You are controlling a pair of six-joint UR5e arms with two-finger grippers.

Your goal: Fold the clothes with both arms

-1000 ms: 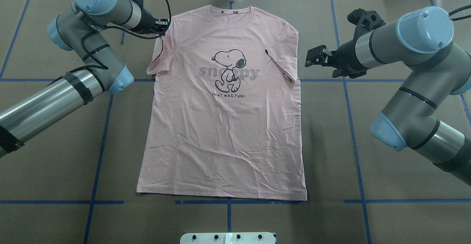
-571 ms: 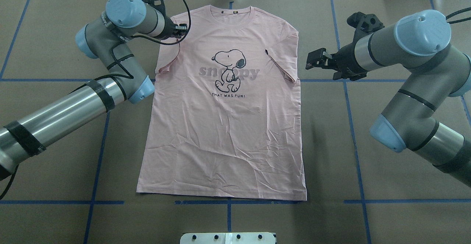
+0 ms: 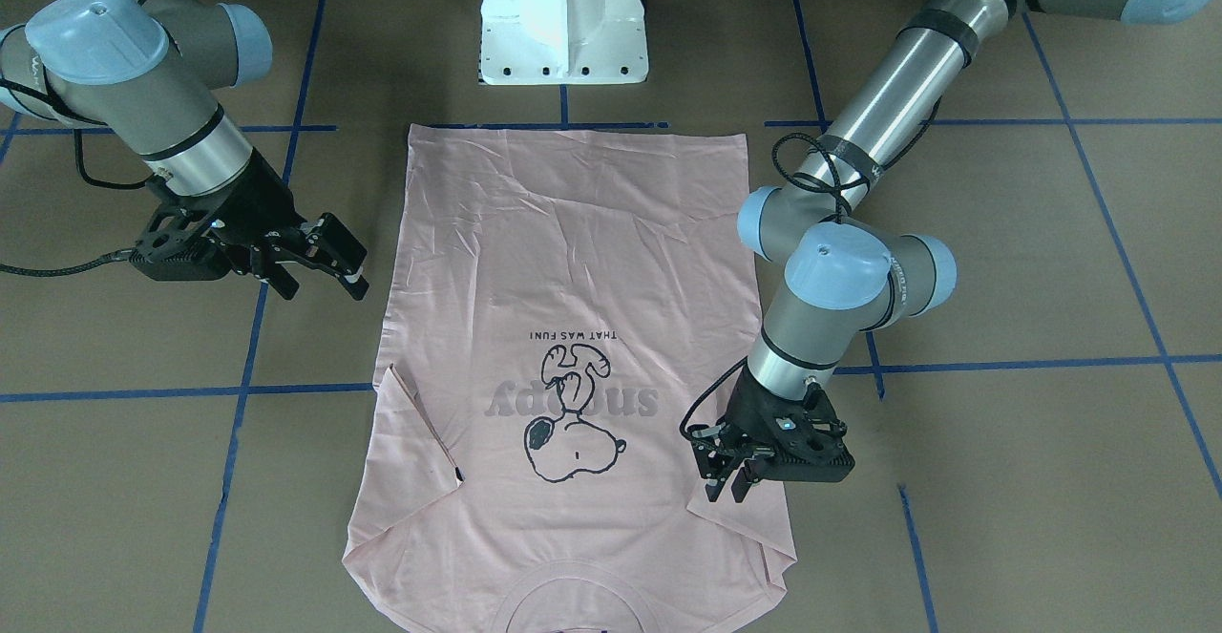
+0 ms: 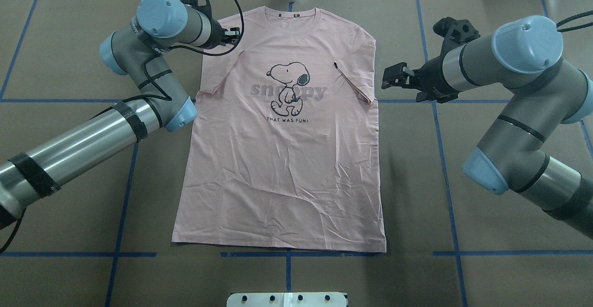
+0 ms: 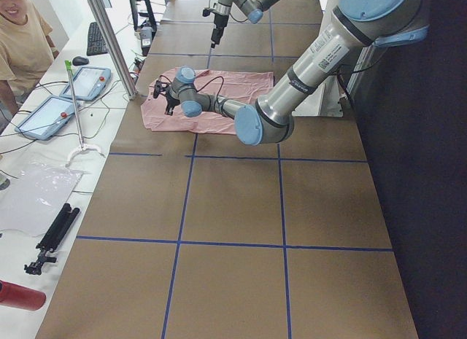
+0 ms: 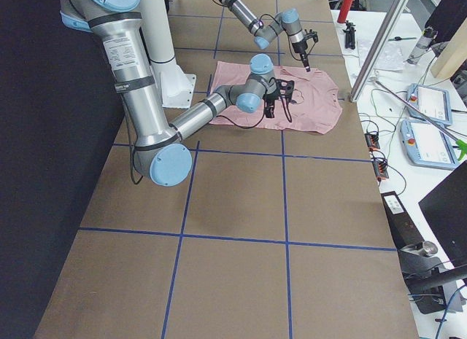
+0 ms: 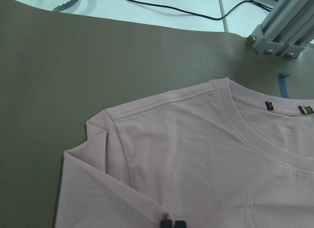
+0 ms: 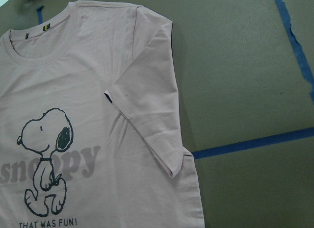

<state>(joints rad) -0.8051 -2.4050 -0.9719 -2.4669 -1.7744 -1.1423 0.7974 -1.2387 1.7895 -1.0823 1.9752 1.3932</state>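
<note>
Two robot arms bend over a pink shirt (image 4: 278, 172) that lies face up and flat on a brown table (image 4: 69, 233) crossed by blue tape lines (image 4: 121, 196). The collar points away from the robot. The bottom hem lies nearest its white base (image 3: 563, 12).

At the left of the overhead view, the left arm (image 4: 83, 145) comes in from the near corner and folds back toward the shirt's shoulder. The left gripper (image 4: 236, 33) sits low over that shoulder. Its fingertips (image 7: 167, 223) are just opening to let go of the edge of the left sleeve (image 4: 217, 71). That sleeve lies turned inward over the chest, and its fold runs as a slanted line down toward the side seam.

In the middle, the Snoopy print (image 4: 287, 89) and the grey lettering across it are fully in view, with light creases in the cloth below them.

Further right, the right sleeve (image 4: 356, 75) also lies folded in over the chest, a small black tag (image 4: 334, 65) at its upper corner.

At the far right, the right arm (image 4: 523, 94) reaches in from the near right corner. The right gripper (image 4: 387, 78) hangs above bare table just beside the folded right sleeve and does not touch it. Its jaws are spread apart and hold nothing.
</note>
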